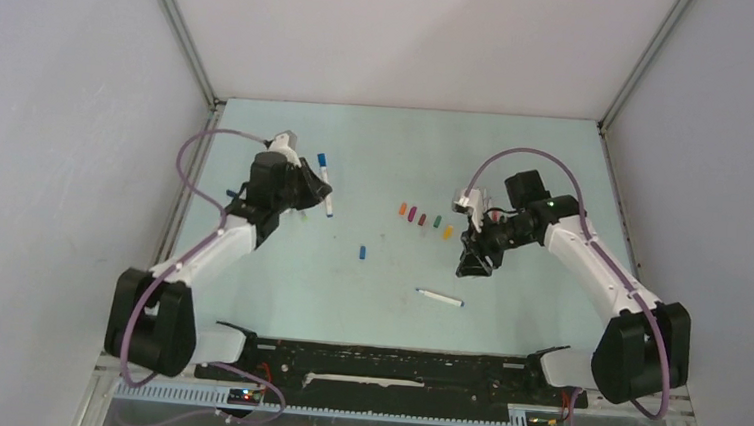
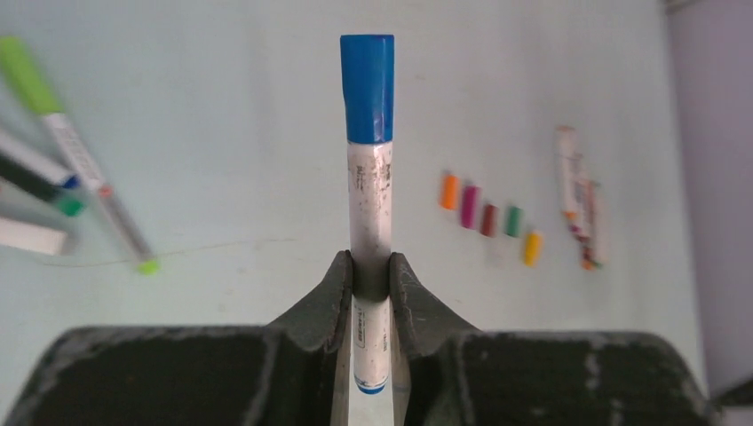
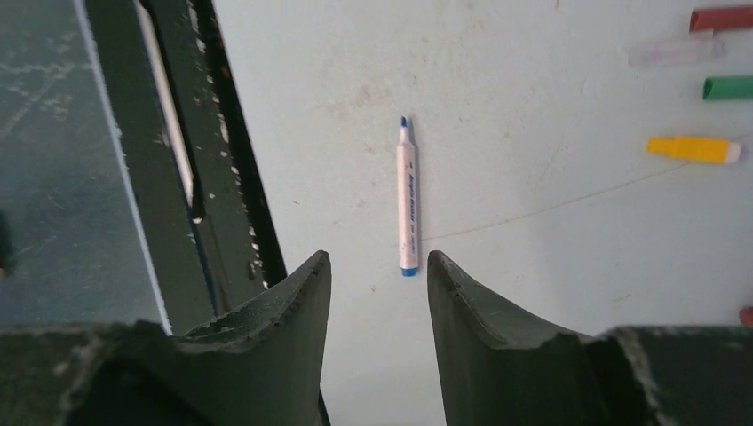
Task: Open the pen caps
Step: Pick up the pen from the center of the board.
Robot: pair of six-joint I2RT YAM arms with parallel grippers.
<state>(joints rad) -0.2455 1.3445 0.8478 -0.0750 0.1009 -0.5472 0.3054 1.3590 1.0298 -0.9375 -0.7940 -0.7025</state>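
Blue cap (image 2: pixel 367 87), upper left of centre | likely light, stiff, slick; you pinch its sides | left gripper (image 2: pixel 369 275) clamps barrel (image 2: pixel 369 204) | right gripper (image 3: pixel 377 262) apart.

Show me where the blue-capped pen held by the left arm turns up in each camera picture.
Top external: blue-capped pen, upper left of centre, in the left gripper.
Left wrist: dead centre, upright between the jaws, cap on top.
Right wrist: not in it; the uncapped pen lying there is another.
Shared landmark: the yellow cap, seen in all three.
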